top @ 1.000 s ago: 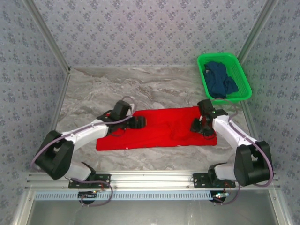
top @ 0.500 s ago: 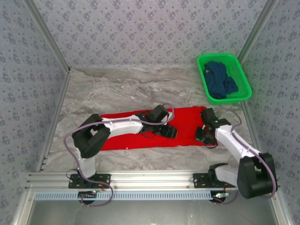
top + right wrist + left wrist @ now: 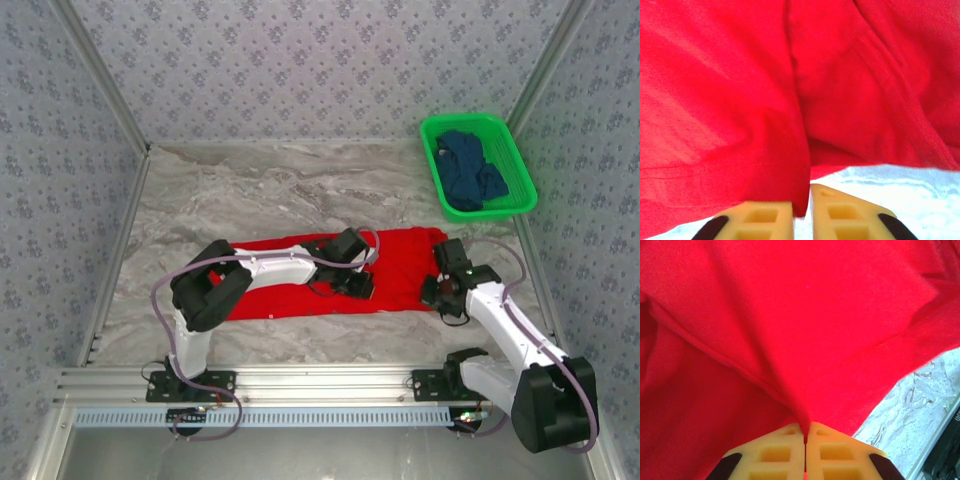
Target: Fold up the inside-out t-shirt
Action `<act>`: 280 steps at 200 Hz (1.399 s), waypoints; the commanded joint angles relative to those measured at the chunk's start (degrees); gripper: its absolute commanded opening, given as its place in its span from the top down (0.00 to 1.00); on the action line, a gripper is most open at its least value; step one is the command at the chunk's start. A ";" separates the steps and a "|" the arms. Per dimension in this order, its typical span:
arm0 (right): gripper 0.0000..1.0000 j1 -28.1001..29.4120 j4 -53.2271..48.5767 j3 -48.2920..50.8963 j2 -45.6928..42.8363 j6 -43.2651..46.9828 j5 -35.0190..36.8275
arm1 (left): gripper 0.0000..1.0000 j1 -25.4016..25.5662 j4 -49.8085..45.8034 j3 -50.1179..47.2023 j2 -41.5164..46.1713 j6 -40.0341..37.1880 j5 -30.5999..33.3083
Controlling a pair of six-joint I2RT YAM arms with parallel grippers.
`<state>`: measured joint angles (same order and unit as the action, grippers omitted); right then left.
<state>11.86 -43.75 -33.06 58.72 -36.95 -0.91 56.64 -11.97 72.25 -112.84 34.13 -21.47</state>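
**A:** Where do we find the inside-out t-shirt (image 3: 400, 262) relative to the two tools?

**B:** We see it lying spread across the near half of the marble table (image 3: 260, 190), its long axis running left to right. The left gripper (image 3: 358, 287) sits at its near hem, right of the cloth's middle. The right gripper (image 3: 440, 297) sits at its near right corner. Both touch the cloth.

**A:** How do the jaws stand?

**B:** In the left wrist view we note the two yellow pads (image 3: 775, 455) pressed together, with a ridge of red cloth drawn into the seam between them: clamped on the shirt. In the right wrist view the pads (image 3: 850, 212) stand a narrow slit apart. A fold of the hem hangs down through that slit, so we read this one as pinching the shirt too.

**A:** Is there any lettering we can read?

**B:** The cloth faces we see up close are plain red, marked by seams and creases. From above, the shirt is too small for us to read anything.

**A:** What room lies around the edges?

**B:** A strip of bare marble separates the near hem from the aluminium rail (image 3: 320, 378). Beyond the far hem we have a broad stretch of marble up to the back wall. The green basket (image 3: 465, 118), holding a dark navy garment (image 3: 470, 170), stands in the far right corner, only a narrow gap away from the shirt.
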 commanded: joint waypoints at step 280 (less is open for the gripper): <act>0.62 -9.45 17.06 -40.76 46.96 19.92 -2.33 | 0.49 0.96 8.54 0.48 -5.97 -7.81 1.60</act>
<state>1.83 -20.56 -72.84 109.19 -18.98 -6.37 56.97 -2.26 74.04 -117.56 27.62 -19.55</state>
